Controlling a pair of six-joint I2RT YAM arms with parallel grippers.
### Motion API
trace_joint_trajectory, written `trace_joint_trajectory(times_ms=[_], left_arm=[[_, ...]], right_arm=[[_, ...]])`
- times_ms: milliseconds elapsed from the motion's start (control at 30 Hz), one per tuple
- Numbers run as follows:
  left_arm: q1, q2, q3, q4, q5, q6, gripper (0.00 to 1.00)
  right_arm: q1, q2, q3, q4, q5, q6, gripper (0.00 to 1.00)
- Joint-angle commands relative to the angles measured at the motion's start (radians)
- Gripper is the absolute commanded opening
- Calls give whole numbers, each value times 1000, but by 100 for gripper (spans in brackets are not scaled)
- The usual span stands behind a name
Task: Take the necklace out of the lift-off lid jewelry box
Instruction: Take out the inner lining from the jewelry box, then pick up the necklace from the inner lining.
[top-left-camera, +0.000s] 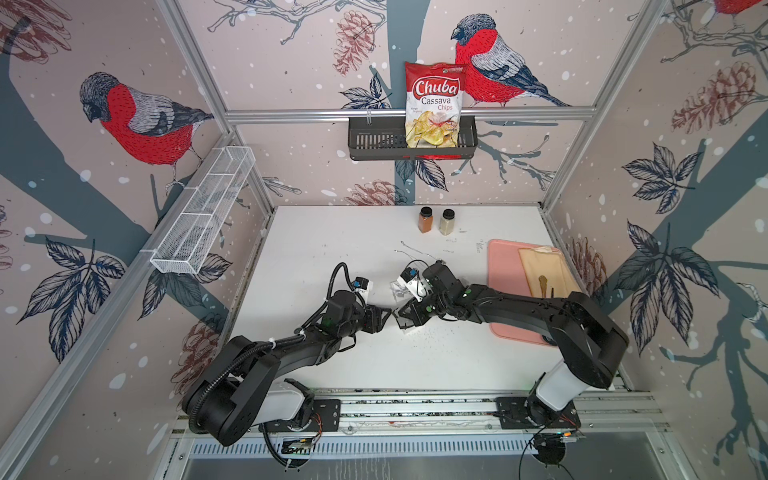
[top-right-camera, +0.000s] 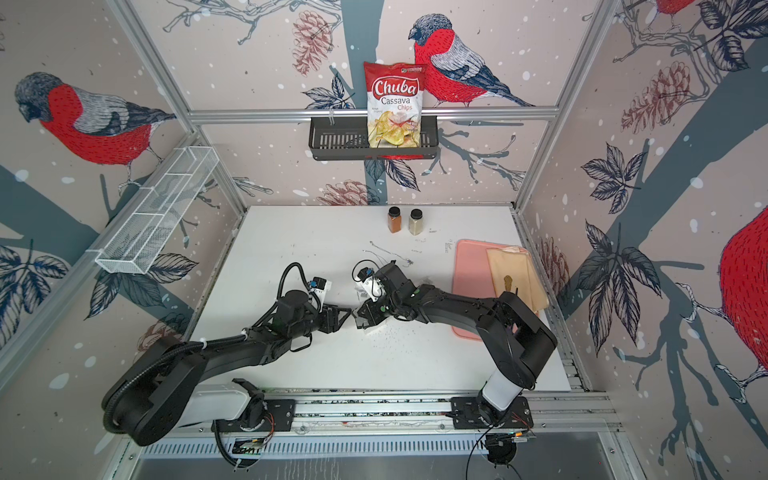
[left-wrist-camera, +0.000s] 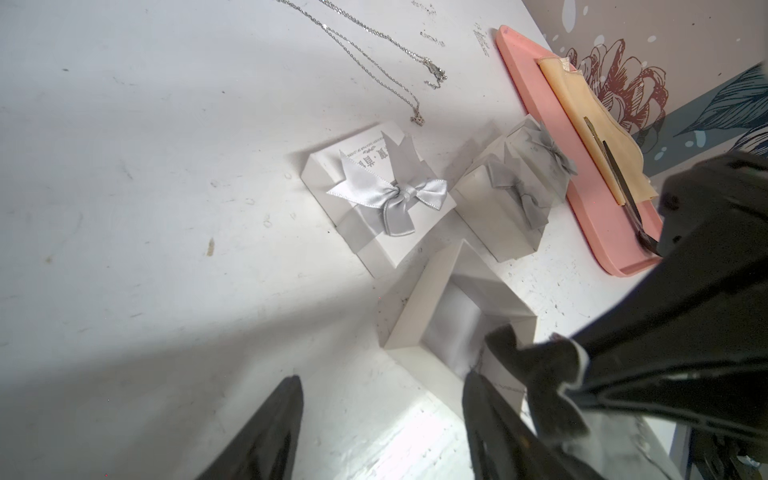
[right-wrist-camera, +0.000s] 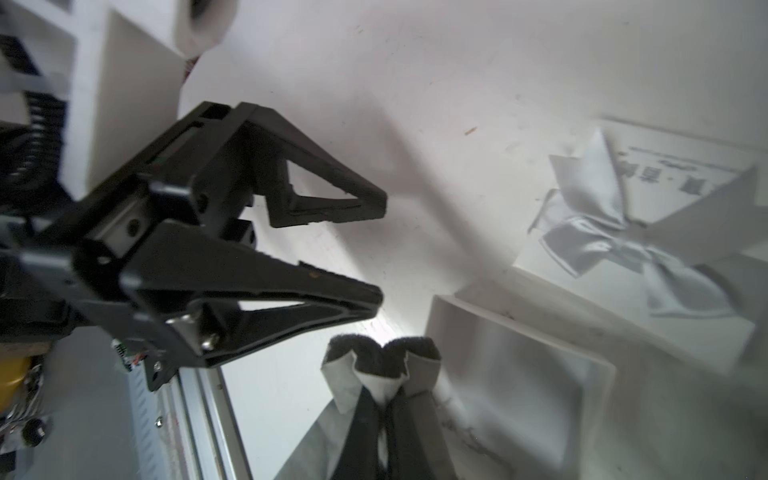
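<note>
Jewelry box (left-wrist-camera: 419, 307) sits open near the middle of the worktop (top-left-camera: 332, 249), its bowed lid (left-wrist-camera: 374, 216) just beside it. The right gripper (right-wrist-camera: 384, 353) is pinched closed at the box's rim. The thin necklace (left-wrist-camera: 481, 360) chain lies by its tips, and I cannot tell whether it is gripped. The left gripper (right-wrist-camera: 380, 249) gapes empty nearby.

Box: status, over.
Left claw open, empty. Right claw shut at box rim, fine chain by its tips. Box open, lid off beside it. Nothing blocking.
</note>
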Motion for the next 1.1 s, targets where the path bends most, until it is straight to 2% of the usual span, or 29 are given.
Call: trace_joint_trajectory(times_ms=[0,300,500,700,1067], left_arm=[[-2,0,8,-5,-8,5,65],[-3,-73,24,-21,31,21,67],[-2,-153,30,-2,105,74,67],[-2,-221,46,41,162,105,67],[-2,-233,88,107,237,150,67]], right_arm=[[-4,-10,-10,54,-96,-2,6],[-49,-88,-1,86,-126,18,7],[-70,-136,72,-3,-39,-34,7],[-89,-167,104,-3,-51,-42,7],[-93,-218,181,-42,-73,-77,8]])
